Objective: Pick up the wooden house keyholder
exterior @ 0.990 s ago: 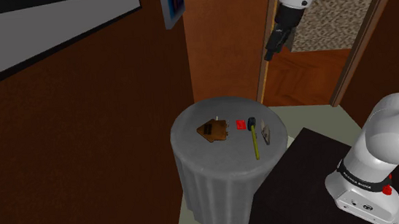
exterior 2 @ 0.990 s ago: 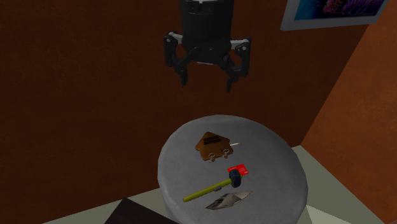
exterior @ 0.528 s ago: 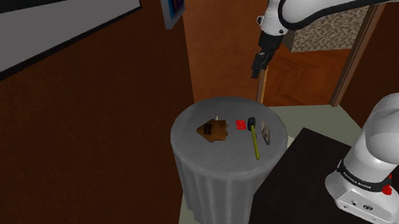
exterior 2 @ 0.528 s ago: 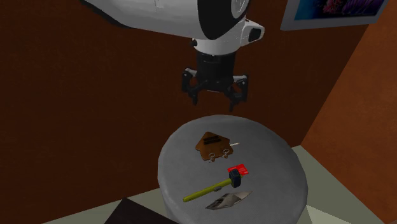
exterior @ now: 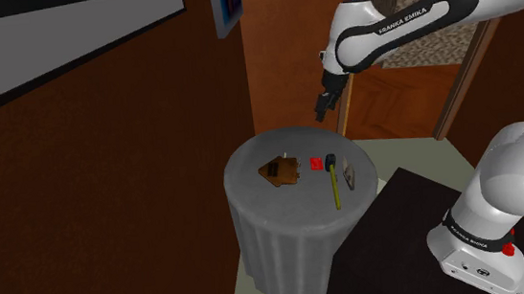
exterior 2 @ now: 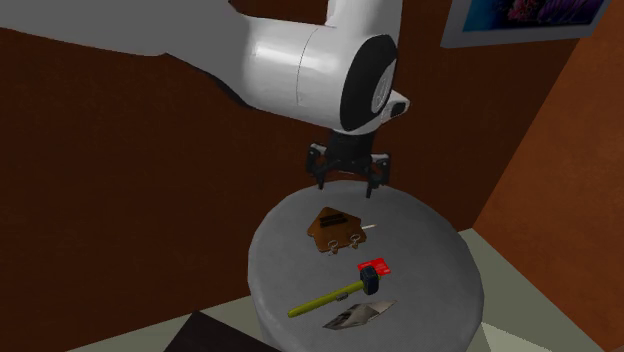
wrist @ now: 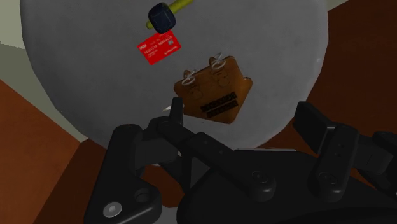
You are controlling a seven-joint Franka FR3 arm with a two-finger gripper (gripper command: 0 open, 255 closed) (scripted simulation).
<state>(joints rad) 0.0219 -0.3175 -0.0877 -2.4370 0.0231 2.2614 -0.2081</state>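
Gripper [exterior 2: 350, 184] hangs over the far rim of the round grey table [exterior: 291, 230], fingers spread and empty. The brown house-shaped keyholder [exterior 2: 334, 229] lies flat near the tabletop's middle, with the red card [exterior 2: 378, 267] just beside it and the yellow-handled hammer [exterior 2: 330, 297] beyond. Risks as I judge them: the piece is thin and flat, so stopping high closes on air and going too deep jams the fingertips into the table, while an off-centre close could skid it into the card.
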